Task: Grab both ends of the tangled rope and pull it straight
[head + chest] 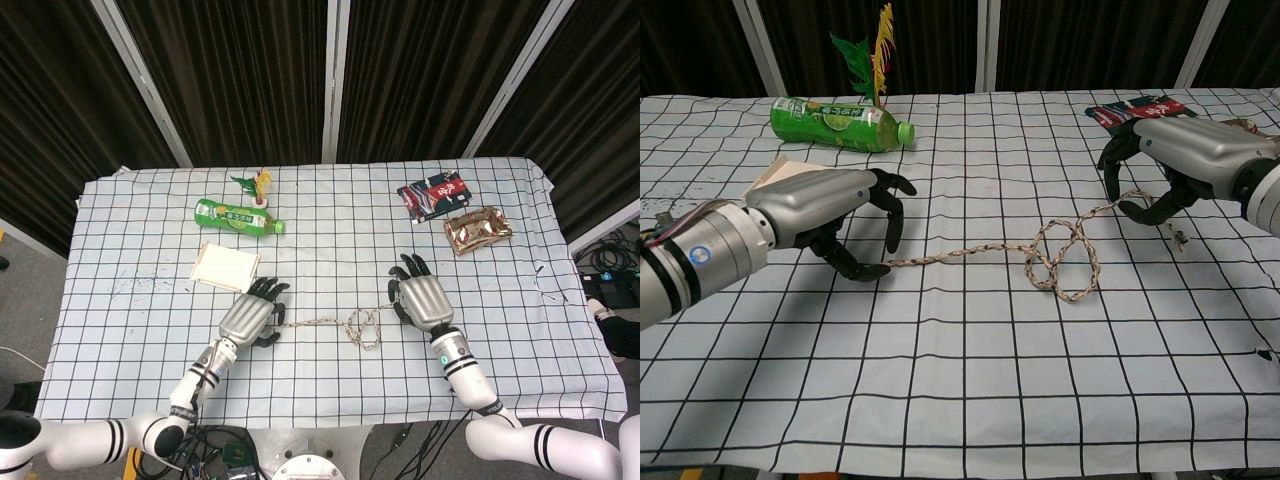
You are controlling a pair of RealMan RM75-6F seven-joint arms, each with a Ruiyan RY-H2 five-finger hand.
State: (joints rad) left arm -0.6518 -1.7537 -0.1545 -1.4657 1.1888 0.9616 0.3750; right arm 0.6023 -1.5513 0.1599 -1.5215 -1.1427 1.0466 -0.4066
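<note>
I have the rope (1040, 250) lying across the middle of the bench (960, 400), with its tangled loops a little toward 3 o'clock from the centre. My left hand (845, 215) is at the rope's 9 o'clock end, fingers curved around it but with a gap between them, so I judge the end is not yet pinched. My right hand (1160, 165) is curled over the 3 o'clock end; whether it really grips the rope, I cannot tell. To do this step well, I should close both hands firmly on the ends first, then pull apart slowly and level, so the loops slide out and do not tighten. I count one rope, one green bottle (238, 217), one flat card (226, 266) and two snack packets (435, 194).
</note>
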